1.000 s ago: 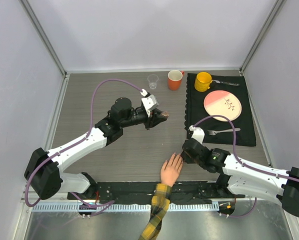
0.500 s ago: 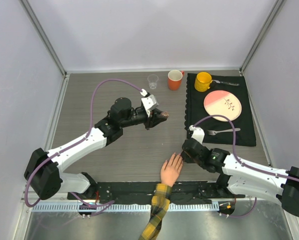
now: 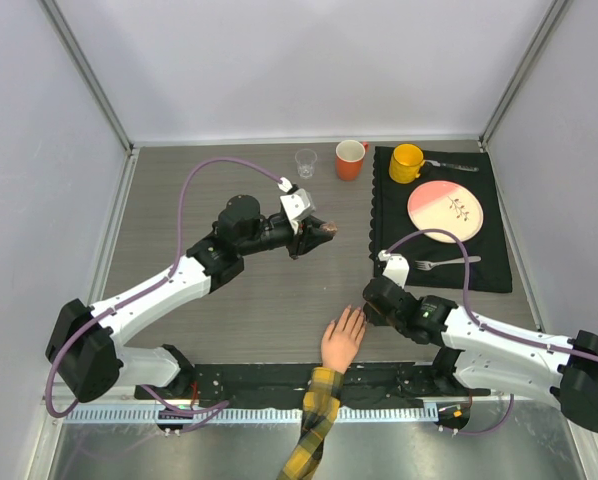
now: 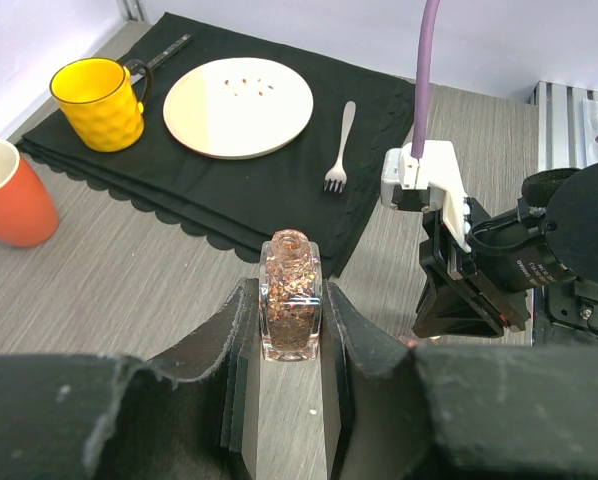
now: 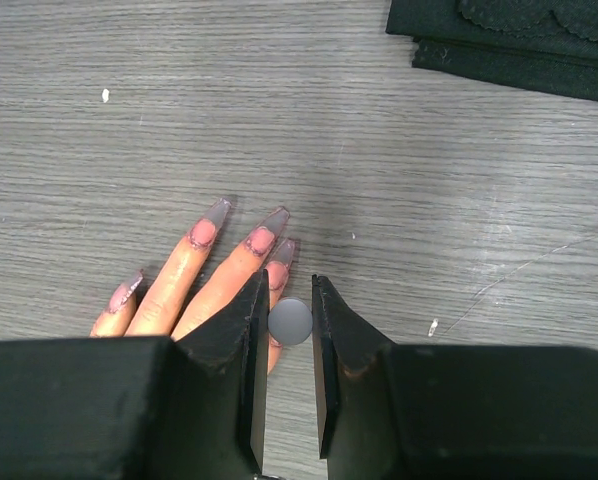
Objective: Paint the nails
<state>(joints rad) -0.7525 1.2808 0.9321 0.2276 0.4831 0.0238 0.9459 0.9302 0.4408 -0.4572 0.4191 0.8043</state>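
Note:
The peach fake hand [image 3: 342, 340] with a plaid sleeve [image 3: 314, 425] lies palm down at the near edge. Its nails [image 5: 262, 240] carry pinkish paint with long clear tips. My right gripper [image 5: 290, 278] hangs just over the fingertips, shut on the round grey cap of the polish brush [image 5: 290, 321]; the brush below the cap is hidden. My left gripper [image 4: 290, 300] is shut on a clear square bottle of copper glitter polish [image 4: 291, 296], held upright above mid-table [image 3: 324, 232], well away from the hand.
A black mat [image 3: 484, 200] at the back right carries a yellow mug [image 3: 406, 163], a pink plate [image 3: 443, 210] and a fork [image 3: 444, 263]. An orange mug [image 3: 349, 160] and a small clear cup [image 3: 306, 162] stand near the back edge.

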